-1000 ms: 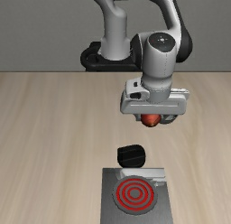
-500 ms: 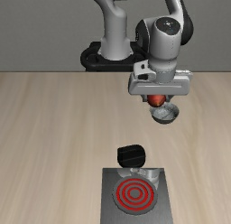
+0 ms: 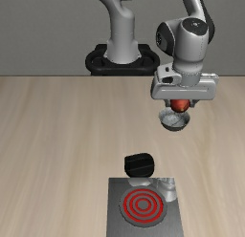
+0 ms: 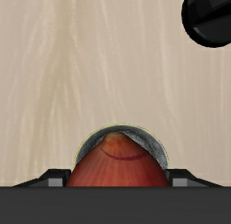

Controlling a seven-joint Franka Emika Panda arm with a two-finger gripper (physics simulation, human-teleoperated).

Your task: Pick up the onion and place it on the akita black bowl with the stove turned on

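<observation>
My gripper (image 3: 177, 108) is closed on the onion (image 4: 117, 163), a finger on each flank and the jaws spread no wider than the bulb, so the onion hangs between them, off the table (image 3: 57, 126). In the last second I have carried it across toward the exterior view's right and a little away from the stove (image 3: 142, 204). What lay off to one side then now lies straight beneath the jaws: the akita black bowl (image 3: 176, 124), its grey rim (image 4: 155, 146) curving around the onion's tip in the wrist view. I judge the carry to be all but finished. What is left is to sink toward the bowl and open the jaws, and the risk is letting go too high, so that the round bulb bounces or rolls over the rim. Farther out from the jaws, well apart from the bowl, sits a black rounded object (image 3: 139, 163) I cannot identify. Just past it the stove shows red rings on its burner (image 3: 142, 207), so I take it to be switched on already
</observation>
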